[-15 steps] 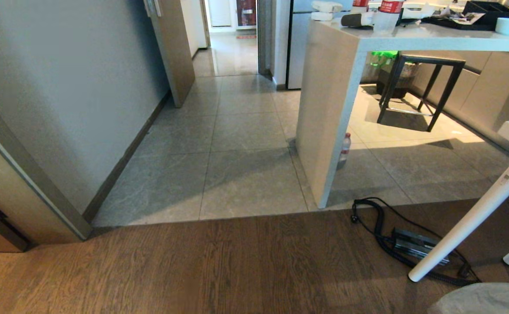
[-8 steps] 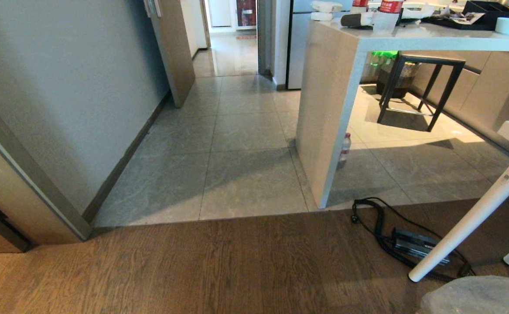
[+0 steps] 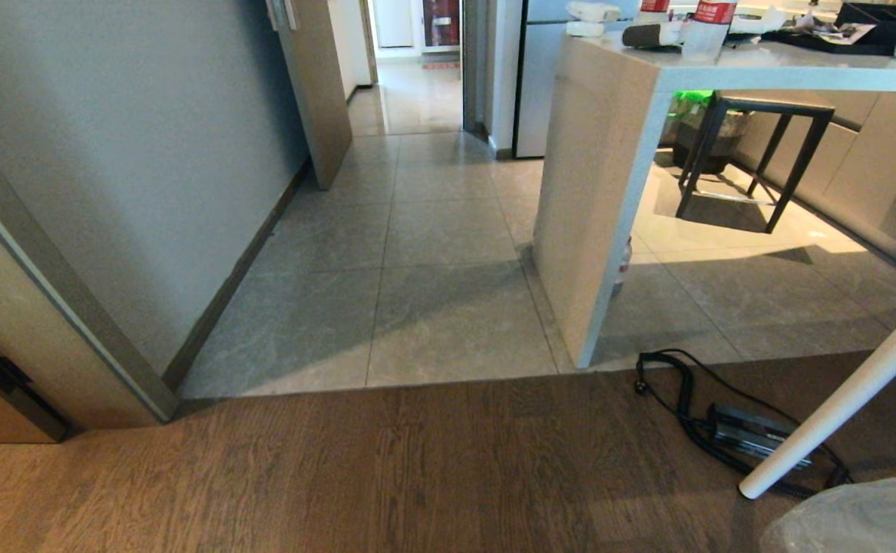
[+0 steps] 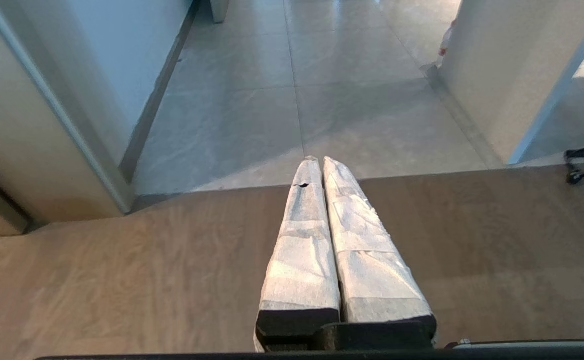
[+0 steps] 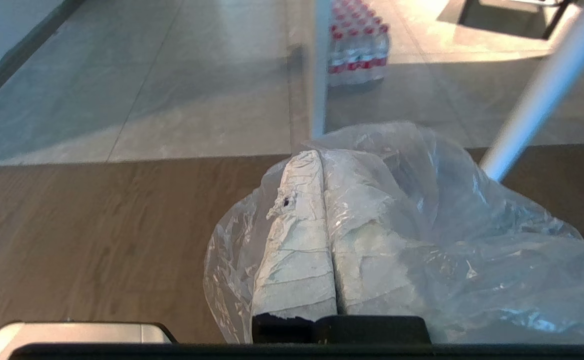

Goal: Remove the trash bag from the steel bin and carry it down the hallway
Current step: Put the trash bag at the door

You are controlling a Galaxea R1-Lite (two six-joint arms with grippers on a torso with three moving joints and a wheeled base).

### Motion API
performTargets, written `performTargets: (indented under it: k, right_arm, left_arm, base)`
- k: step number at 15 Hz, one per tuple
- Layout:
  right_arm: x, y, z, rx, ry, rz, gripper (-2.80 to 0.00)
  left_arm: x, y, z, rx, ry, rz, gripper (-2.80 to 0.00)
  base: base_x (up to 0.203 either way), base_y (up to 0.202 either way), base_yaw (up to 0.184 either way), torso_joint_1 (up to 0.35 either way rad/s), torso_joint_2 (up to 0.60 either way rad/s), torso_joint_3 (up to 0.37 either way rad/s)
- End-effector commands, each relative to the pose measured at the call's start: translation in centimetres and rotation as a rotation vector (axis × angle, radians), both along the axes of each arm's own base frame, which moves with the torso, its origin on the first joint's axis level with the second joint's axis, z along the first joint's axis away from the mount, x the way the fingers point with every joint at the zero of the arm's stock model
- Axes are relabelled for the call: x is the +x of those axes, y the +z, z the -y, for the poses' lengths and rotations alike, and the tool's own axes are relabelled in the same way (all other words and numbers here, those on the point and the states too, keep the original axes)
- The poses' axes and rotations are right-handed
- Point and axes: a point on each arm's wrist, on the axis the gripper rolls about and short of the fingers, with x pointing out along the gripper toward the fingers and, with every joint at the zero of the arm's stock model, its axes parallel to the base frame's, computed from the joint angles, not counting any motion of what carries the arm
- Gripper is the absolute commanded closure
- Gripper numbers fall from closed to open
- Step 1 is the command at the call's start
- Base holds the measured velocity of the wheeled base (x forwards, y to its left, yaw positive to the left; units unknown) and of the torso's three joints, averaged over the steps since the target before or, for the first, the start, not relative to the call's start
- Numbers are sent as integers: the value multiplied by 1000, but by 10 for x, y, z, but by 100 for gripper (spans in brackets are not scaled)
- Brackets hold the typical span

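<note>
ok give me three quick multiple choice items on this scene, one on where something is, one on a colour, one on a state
1. Where does the black power cable lie?
A. on the counter
B. on the wooden floor by the white table leg
C. in the hallway

2. What colour is the stool under the counter?
A. black
B. red
C. white

3. How is the right gripper?
A. wide open, empty
B. shut on the trash bag
C. holding a bottle

Key: 1 B, the cable coils beside the leg; 2 A, its frame is black; 3 B, plastic is draped around the closed fingers.
</note>
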Motion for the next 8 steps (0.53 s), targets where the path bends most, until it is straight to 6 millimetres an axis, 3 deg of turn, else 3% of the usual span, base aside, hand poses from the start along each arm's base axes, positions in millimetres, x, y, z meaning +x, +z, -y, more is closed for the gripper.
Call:
performTargets:
  k: [1,5,8]
  right_arm:
    - [0,0,0,-1,1,-1,0]
    - [0,0,0,-1,3,-1,0]
    - [0,0,0,-3,1,-1,0]
  left_arm:
    - [1,-3,0,-2,1,-12,0]
    - [1,-3,0,-3,1,-10,0]
    - [1,-3,0,-3,1,-11,0]
  base:
    - [0,196,5,2,1,2]
    - [0,184,2,3,4,1]
    - [0,64,1,0,2,1]
